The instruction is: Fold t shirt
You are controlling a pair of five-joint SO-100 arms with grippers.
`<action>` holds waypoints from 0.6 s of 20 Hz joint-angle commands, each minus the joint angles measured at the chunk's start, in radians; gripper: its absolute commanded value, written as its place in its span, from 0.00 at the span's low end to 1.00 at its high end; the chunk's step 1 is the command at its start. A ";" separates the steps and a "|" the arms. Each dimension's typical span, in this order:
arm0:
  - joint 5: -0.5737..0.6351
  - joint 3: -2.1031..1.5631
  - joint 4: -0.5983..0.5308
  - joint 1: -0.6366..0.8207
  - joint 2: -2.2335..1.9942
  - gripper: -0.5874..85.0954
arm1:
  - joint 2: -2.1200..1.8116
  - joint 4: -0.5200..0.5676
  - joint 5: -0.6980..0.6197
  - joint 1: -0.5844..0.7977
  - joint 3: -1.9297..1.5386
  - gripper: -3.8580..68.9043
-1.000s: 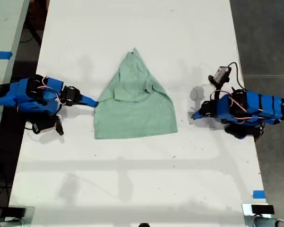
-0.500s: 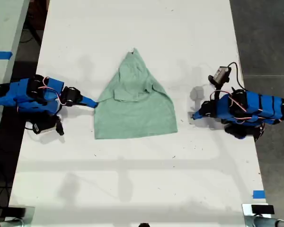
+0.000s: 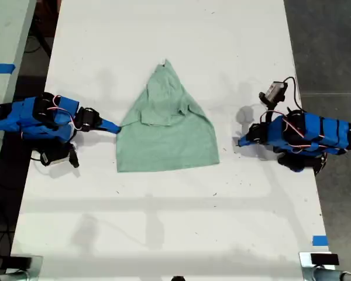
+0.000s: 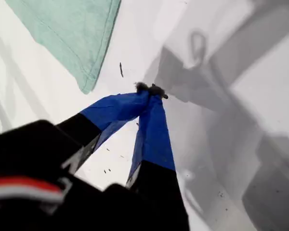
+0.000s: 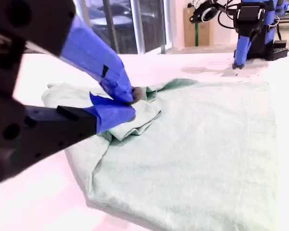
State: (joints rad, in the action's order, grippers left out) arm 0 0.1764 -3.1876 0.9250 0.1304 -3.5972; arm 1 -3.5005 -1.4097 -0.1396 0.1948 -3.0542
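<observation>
My first gripper (image 4: 151, 91), jaws pressed together at the tips and holding nothing, points down at bare white table (image 4: 260, 96), with a corner of the t shirt (image 4: 72, 33) near but clear of it. In the exterior view this gripper (image 3: 240, 142) sits at the view's right, apart from the shirt's right edge, its blue arm (image 3: 307, 136) stretching toward the table's right rim.

My second gripper (image 5: 130, 98) has its blue jaws closed to a point at a bunched fold of the shirt (image 5: 197, 159); whether any cloth is caught between them cannot be told. In the exterior view its tip (image 3: 118, 129) touches the shirt's left edge, its arm (image 3: 38, 117) lying off toward the view's left.

The t shirt (image 3: 167, 137) lies flat near the middle of the table (image 3: 164, 222), between the two arms, partly folded: a broad straight hem toward the view's bottom, the sides drawn in to a narrow peak toward the top, with a wrinkled flap folded over the upper half
</observation>
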 commanded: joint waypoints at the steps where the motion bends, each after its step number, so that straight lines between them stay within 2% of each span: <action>1: 0.012 0.002 -0.008 0.017 -0.005 0.02 | -0.012 -0.012 0.015 -0.002 0.003 0.03; 6: 0.009 0.002 -0.003 0.018 -0.005 0.06 | -0.012 -0.012 0.017 -0.028 0.003 0.03; 7: 0.006 0.002 -0.002 0.020 -0.005 0.01 | -0.012 -0.012 0.017 -0.028 0.003 0.03; 12: -0.002 0.002 0.002 0.023 -0.005 0.01 | -0.012 -0.012 0.017 -0.029 0.003 0.03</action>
State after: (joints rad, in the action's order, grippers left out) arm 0 0.1764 -3.1876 0.9250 0.1304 -3.5972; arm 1 -3.5036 -1.4159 -0.1304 0.1703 -3.0526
